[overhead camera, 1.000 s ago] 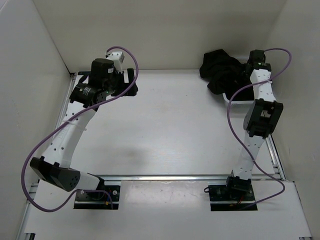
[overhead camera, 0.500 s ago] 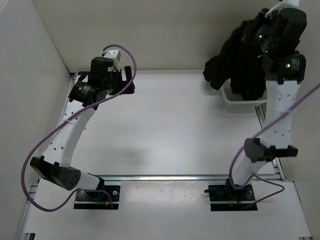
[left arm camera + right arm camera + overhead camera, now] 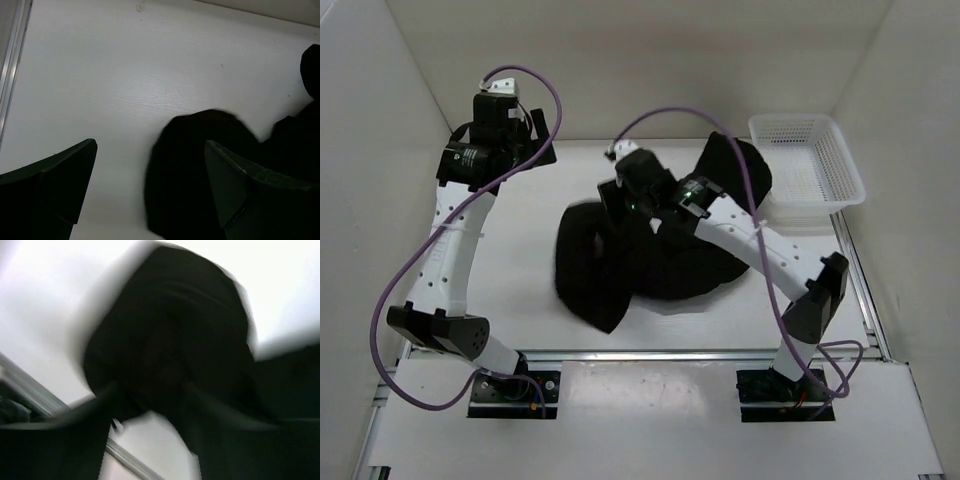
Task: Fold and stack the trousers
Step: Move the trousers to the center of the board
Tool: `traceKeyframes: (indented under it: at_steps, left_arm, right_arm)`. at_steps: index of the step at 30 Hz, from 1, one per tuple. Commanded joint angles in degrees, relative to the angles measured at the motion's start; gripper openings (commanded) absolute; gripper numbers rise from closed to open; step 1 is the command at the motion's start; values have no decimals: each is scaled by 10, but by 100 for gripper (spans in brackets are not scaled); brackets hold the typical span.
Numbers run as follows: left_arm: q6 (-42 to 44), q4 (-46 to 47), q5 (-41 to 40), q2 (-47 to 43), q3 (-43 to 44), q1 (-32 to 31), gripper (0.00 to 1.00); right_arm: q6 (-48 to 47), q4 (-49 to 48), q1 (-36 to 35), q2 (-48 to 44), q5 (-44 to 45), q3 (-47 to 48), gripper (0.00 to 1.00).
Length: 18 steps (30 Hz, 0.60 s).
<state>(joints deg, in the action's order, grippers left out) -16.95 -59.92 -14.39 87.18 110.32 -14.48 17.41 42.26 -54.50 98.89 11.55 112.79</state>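
The trousers [image 3: 650, 255] lie as one crumpled black heap on the middle of the white worktop [image 3: 520, 260]. They are not folded. One rounded lobe reaches toward the near-left, and a second lobe runs to the far right, ending just beside the basket. Whether it touches the basket cannot be told.

The right arm reaches from its base at the near edge across the heap, with its wrist over the far-left part of the cloth. In the right wrist view the right gripper [image 3: 150, 395] is heavily blurred – black cloth fills the middle of the frame beyond the dark fingers, so whether the jaws pinch the cloth cannot be told.

Farther back, at the far left, the left gripper [image 3: 150, 144] hangs above bare worktop. Its jaws are spread wide and hold nothing – a rounded edge of the trousers shows below them.

The white plastic mesh basket [image 3: 790, 118] stands in the far-right corner.
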Motion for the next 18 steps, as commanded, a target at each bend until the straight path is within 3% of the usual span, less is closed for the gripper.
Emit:
traceKeyframes:
  at_steps: [1, 4, 6, 9, 11, 13, 14, 15, 16, 17, 18]
  left_arm:
    - [-9, -4, 15, -49, -16, 14, 100]
    - [-15, 19, 44, -67, -61, 26, 100]
    - [-21, 19, 67, -68, -85, 26, 100]
    - [-21, 25, 89, -53, -114, 13, 100]
    - [-16, 25, 89, -40, -147, -1, 100]
    - [-40, 25, 95, -39, -198, -1, 100]
    - [-50, 32, 103, -47, -221, -6, 100]
    - [-71, 38, 124, -54, -276, -6, 100]
    - [-83, 55, 132, -62, -308, -12, 100]
    - [-95, 64, 133, -77, -338, -12, 100]
    - [-110, 70, 133, -83, -365, -19, 100]
  right_arm:
    - [41, 16, 16, -56, 50, -66, 71]
    - [41, 16, 31, -111, 83, -105, 100]
    - [41, 24, 51, -160, 107, -133, 100]
    - [54, 24, 96, -231, 121, -193, 84]
    - [70, 36, 140, -282, 121, -237, 46]
    - [90, 49, 158, -297, 102, -274, 36]
    - [98, 63, 164, -309, 102, -288, 36]
    - [104, 63, 170, -316, 91, -322, 41]
    - [122, 69, 170, -323, 86, -342, 57]
    - [131, 69, 179, -333, 62, -363, 86]
    - [139, 69, 186, -333, 49, -384, 92]
